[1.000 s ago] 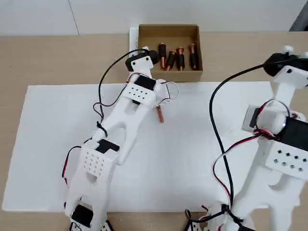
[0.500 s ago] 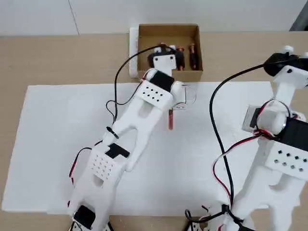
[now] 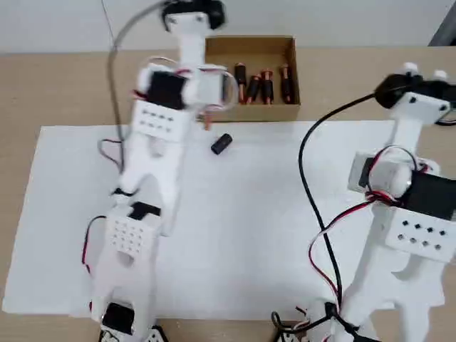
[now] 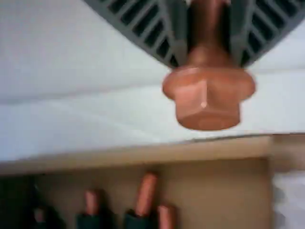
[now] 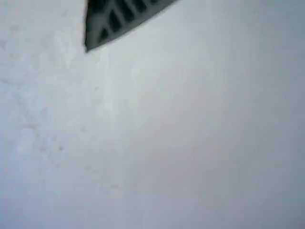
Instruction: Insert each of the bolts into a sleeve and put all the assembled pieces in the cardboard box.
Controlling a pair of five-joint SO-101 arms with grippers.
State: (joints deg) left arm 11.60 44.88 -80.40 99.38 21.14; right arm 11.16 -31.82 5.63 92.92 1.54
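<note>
My left gripper hangs over the far edge of the white mat, just in front of the cardboard box, shut on a copper bolt. In the left wrist view the bolt points head-down between the grey jaws, above the box wall. A black sleeve lies on the mat just right of the bolt. Several assembled pieces lie in the box, and these pieces also appear in the left wrist view. My right gripper hangs over the mat's right part.
The white mat covers most of the wooden table. The right arm's black cable loops over the mat's right part. One grey fingertip shows above a white surface in the right wrist view.
My left arm has swung left and risen with the bolt, carrying it toward the box front. The black sleeve now lies uncovered on the mat. The right arm shifted slightly left.
</note>
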